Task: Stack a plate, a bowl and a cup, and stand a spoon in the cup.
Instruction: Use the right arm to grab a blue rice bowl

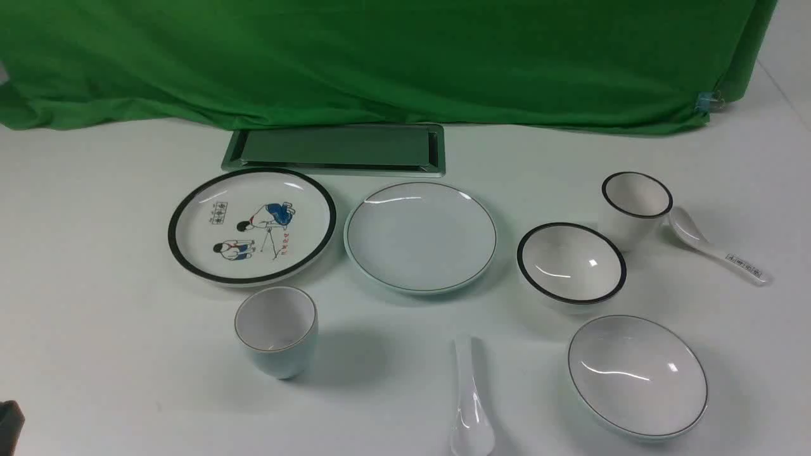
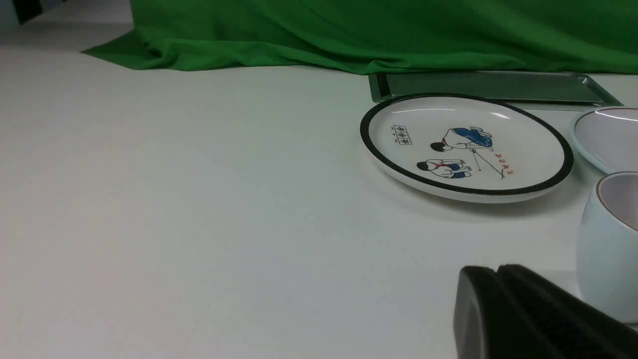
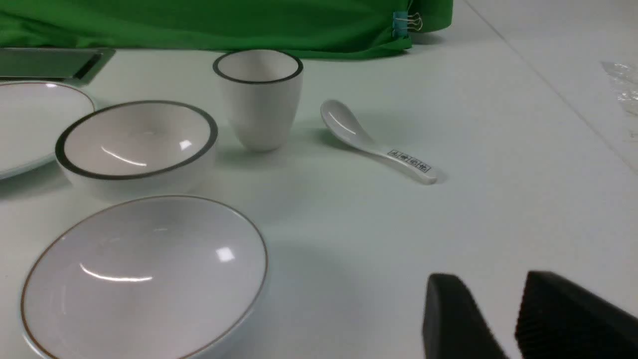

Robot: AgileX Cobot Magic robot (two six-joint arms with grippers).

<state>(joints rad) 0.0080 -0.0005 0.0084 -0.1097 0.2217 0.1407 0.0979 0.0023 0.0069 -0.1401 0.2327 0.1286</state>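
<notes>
The plain pale plate (image 1: 421, 235) lies at the table's middle, and its edge shows in the left wrist view (image 2: 605, 134). The wide shallow bowl (image 1: 637, 375) sits front right, close to my right gripper (image 3: 493, 284), which is open and empty above bare table. The pale blue cup (image 1: 277, 329) stands front left, just beyond my left gripper (image 2: 496, 271), which is shut and empty; the cup also shows there (image 2: 608, 244). The plain white spoon (image 1: 472, 405) lies at the front centre, bowl end toward me. The wide bowl fills the near part of the right wrist view (image 3: 144, 276).
A cartoon plate with a thick black rim (image 1: 252, 225) lies left of the plain plate. A black-rimmed bowl (image 1: 571, 263), a black-rimmed cup (image 1: 635, 206) and a printed spoon (image 1: 716, 247) sit at the right. A metal tray (image 1: 336, 149) lies before the green cloth (image 1: 380, 57).
</notes>
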